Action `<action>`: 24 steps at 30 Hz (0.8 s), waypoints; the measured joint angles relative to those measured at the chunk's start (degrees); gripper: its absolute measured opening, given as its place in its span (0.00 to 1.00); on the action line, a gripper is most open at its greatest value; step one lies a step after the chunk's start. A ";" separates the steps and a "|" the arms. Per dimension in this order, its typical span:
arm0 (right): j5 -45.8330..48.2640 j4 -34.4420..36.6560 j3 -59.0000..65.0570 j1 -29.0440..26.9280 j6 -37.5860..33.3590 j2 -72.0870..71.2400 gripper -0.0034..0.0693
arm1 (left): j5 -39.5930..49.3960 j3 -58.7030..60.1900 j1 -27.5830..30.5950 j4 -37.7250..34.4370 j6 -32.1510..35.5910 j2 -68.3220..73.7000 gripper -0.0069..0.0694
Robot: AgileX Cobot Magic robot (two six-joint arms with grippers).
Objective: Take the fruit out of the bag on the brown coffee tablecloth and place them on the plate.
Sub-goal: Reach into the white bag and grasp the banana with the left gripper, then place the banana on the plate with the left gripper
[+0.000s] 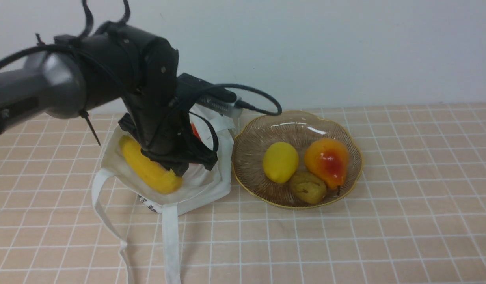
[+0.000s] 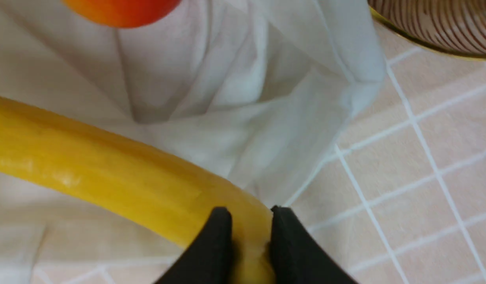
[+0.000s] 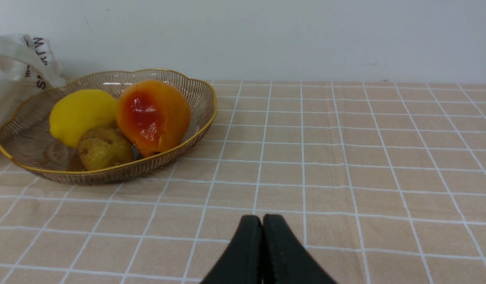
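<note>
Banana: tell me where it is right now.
In the front view the banana is on the left, in the open bag, left of the plate; the left gripper is shut on its end.

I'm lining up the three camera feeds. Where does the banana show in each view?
Front view: the banana is left of centre, lying in the bag.
Left wrist view: it runs across the picture's lower left, pinched at one end by the left gripper.
Right wrist view: not in it.
Shared landmark: the plate, at the picture's upper right corner in the left wrist view and at its left in the right wrist view.
</note>
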 joint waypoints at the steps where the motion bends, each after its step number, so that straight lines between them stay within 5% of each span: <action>1: 0.00 0.00 0.00 0.00 0.00 0.00 0.03 | 1.50 -0.83 0.00 -0.21 0.06 -1.24 0.22; 9: 0.00 0.00 0.00 0.00 0.00 0.00 0.03 | 9.07 -9.05 0.00 -9.86 0.76 -8.91 0.22; 14: 0.00 -0.05 0.00 0.00 0.00 0.00 0.03 | 8.87 -12.03 0.00 -24.42 8.53 -11.00 0.22; 24: 0.00 -0.05 0.00 0.00 0.00 0.00 0.03 | -16.46 -12.03 0.00 -52.58 28.10 -0.17 0.22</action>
